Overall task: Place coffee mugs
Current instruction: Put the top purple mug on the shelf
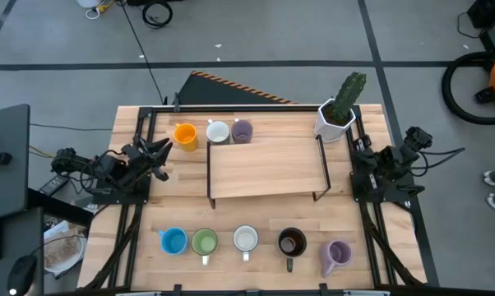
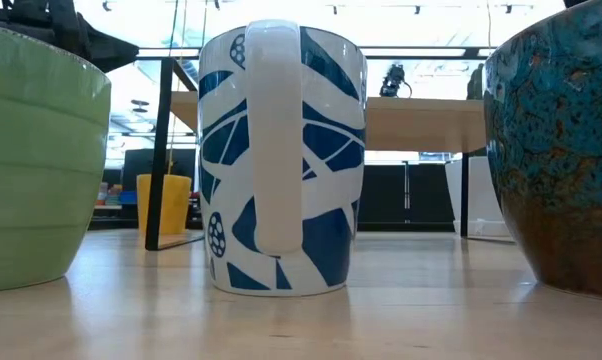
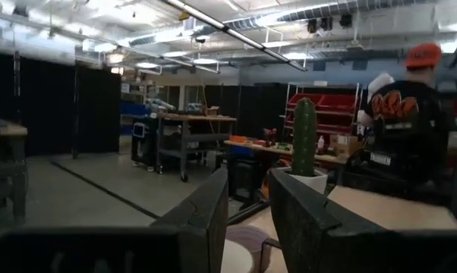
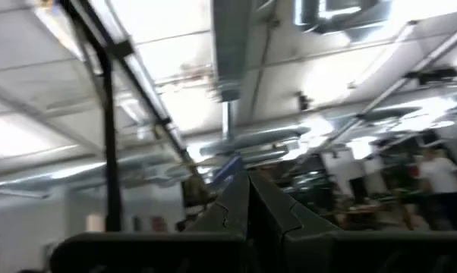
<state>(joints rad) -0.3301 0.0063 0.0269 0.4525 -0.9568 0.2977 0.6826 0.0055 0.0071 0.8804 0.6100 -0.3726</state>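
Left claw (image 1: 164, 150) is hovering with its dark fingers narrowly parted beside the glossy orange mug (image 1: 185, 136), which is sitting with a white mug (image 1: 218, 132) and a lilac mug (image 1: 242, 131) at the far edge of the pale wooden worktop (image 1: 141, 222). Right claw (image 1: 361, 151), fingers pressed together, is moving at the right beside the flat wooden shelf (image 1: 268, 168), while five round handled mugs are lining the near edge: blue (image 1: 174, 241), green (image 1: 204, 242), white (image 1: 246, 239), dark brown (image 1: 292, 242) and lilac (image 1: 338, 254).
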